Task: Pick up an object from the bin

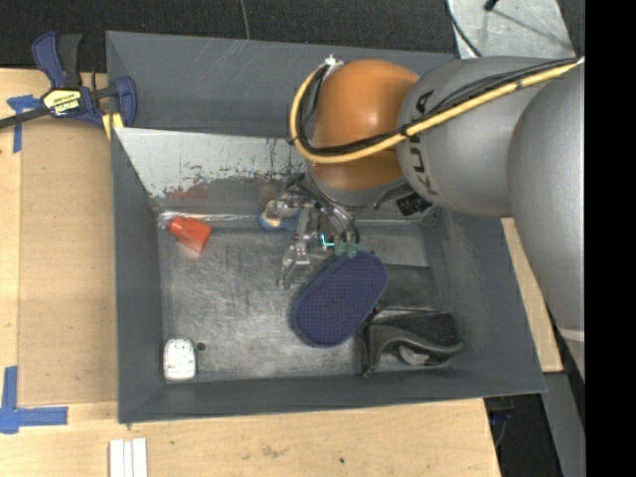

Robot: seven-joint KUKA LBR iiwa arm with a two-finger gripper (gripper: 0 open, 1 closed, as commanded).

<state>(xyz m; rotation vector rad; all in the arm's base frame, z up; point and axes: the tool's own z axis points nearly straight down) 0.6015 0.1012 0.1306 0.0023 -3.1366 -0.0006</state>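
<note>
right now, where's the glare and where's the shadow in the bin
Camera view: light glares off the bin's far wall, a bright band; the arm shades the right side, where the black curved thing lies dark; the orange piece and small white thing on the left are evenly lit.

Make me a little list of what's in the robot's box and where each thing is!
box: grey metal bin
tool: low over the middle of the bin, by the top-left edge of the blue oval pad
blue oval pad: middle
black lumpy thing: bottom right, right next to the pad
orange thing: top left
small white thing: bottom left corner
</note>
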